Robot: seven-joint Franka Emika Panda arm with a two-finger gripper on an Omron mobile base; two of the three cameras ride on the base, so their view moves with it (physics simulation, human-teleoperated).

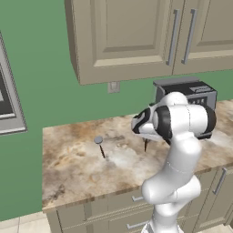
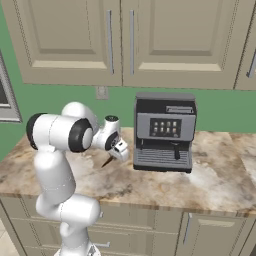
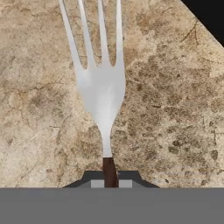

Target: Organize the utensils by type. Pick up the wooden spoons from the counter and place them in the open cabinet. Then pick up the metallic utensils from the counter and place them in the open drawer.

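In the hand view my gripper (image 3: 109,182) is shut on the dark brown handle of a metallic utensil, a silvery fork (image 3: 101,87). Its tines point away from the hand over the marbled counter (image 3: 175,109). From the base views, the fork's dark handle (image 1: 145,144) (image 2: 106,161) pokes out below the hand, just above the counter (image 1: 68,173) and left of the coffee machine. A second metallic utensil (image 1: 100,145), with a round grey head and a thin dark handle, lies on the counter to the left of the arm.
A black and grey coffee machine (image 2: 164,131) (image 1: 191,93) stands on the counter close to the hand's right. Closed beige wall cabinets (image 1: 127,36) hang above. Drawer fronts with grey bar handles (image 1: 136,198) run under the counter edge.
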